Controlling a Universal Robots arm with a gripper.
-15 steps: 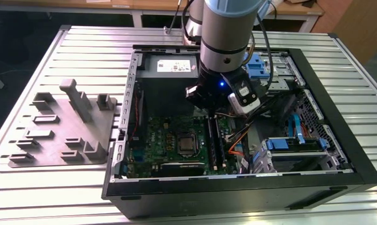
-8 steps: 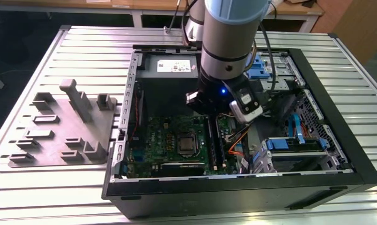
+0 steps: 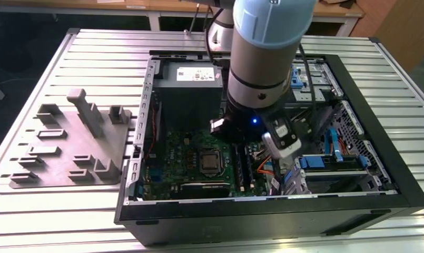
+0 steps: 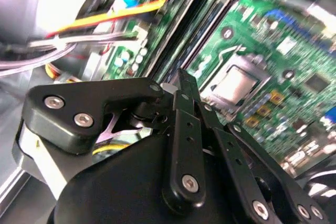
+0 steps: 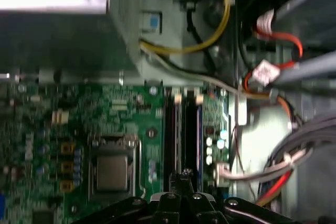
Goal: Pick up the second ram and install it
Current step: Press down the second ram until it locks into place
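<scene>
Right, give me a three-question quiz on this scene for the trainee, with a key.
1. True or false: the computer case lies open, with its green motherboard exposed.
2. In the first wrist view, the gripper is above: A) the grey holder tray, B) the RAM slots beside the CPU socket, C) the slatted table.
3. In the first wrist view, what colour is the cable that loops beside the power supply?

Key: 1 true; 2 B; 3 yellow.
</scene>
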